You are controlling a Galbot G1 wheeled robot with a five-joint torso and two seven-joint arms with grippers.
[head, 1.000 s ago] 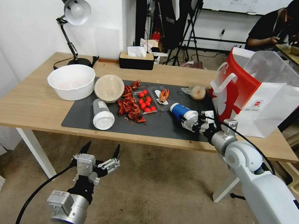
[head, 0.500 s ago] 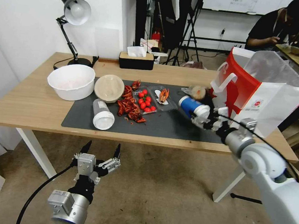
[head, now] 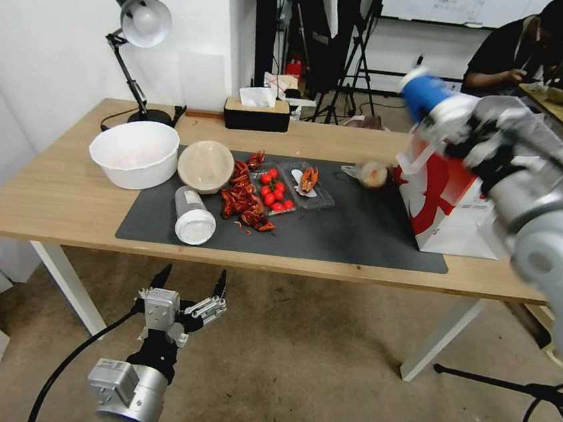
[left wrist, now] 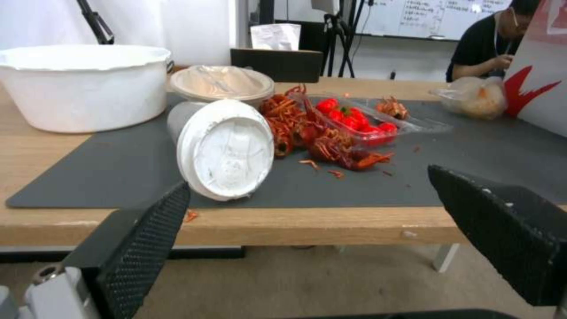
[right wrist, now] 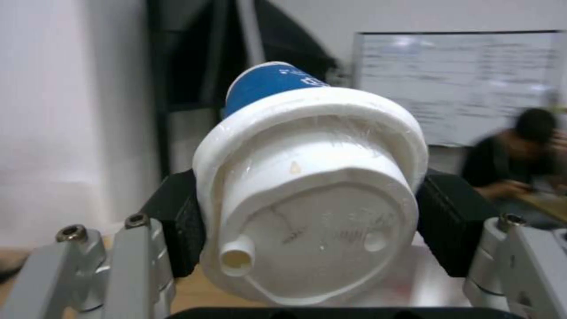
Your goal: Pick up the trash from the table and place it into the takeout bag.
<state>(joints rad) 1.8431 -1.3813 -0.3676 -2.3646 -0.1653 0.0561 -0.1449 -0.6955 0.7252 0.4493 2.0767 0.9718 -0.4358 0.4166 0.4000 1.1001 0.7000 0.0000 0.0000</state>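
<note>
Head view: right gripper (head: 461, 126) raised above the bag (head: 447, 201), pinching the blue cup (head: 428, 95) by its lid end, cup tilted, base pointing up and away. Bag stands upright at the right end of the mat (head: 353, 235), on the table (head: 48, 193). Left gripper (head: 187, 288) hangs low in front of the table edge, fingers spread, holding nothing. On the mat: clear cup (head: 194, 215) lying on its side, beige bowl (head: 206, 165) behind it, small clear bag (head: 369, 173) just beside the takeout bag. White basin (head: 135, 152), shell scraps (head: 242, 200) and a tomato tray (head: 275, 190) also there.

Left wrist view: clear cup (left wrist: 221, 146) on its side, lid facing the camera, near the table's front edge; bowl (left wrist: 221, 83) behind it; small bag (left wrist: 472, 95) close to the takeout bag (left wrist: 540, 95). Fingers (left wrist: 148, 226) wide apart.

Right wrist view: blue cup (right wrist: 310, 177) clamped between both pads (right wrist: 446, 221) at the lid.

Progress, judged: early. Blue cup is in hand but not yet dropped in; clear cup, bowl and small bag remain. Bag contents hidden.
</note>
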